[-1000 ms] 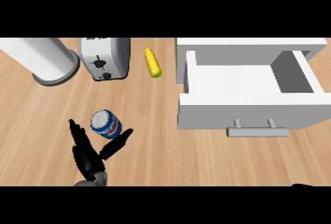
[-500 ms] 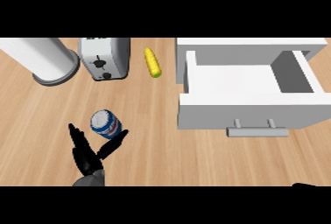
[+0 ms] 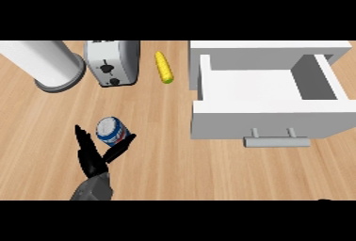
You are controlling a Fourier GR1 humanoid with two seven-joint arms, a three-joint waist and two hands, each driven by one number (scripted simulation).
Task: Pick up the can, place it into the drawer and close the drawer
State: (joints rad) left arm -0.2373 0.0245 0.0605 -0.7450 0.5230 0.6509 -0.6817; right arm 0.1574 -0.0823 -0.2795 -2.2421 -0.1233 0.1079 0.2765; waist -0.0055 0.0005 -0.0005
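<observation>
A blue and white can (image 3: 111, 131) stands on the wooden counter at the left of the head view. My left hand (image 3: 93, 162) comes up from the lower edge just in front of it. Its straight fingers lie along the can's left side and the thumb reaches to the lower right, so the can sits in the fork, not enclosed. The white drawer (image 3: 268, 120) stands pulled open at the right, its inside bare, its grey handle (image 3: 276, 140) facing me. Only a dark sliver of my right hand (image 3: 324, 199) shows at the bottom right edge.
A silver toaster (image 3: 111, 63) stands at the back left beside a tall white cylinder (image 3: 45, 63). A yellow corn cob (image 3: 163, 67) lies between the toaster and the drawer. Bare wood separates the can from the drawer front.
My left hand has crept slightly forward, closer round the can. The can and the drawer have not moved.
</observation>
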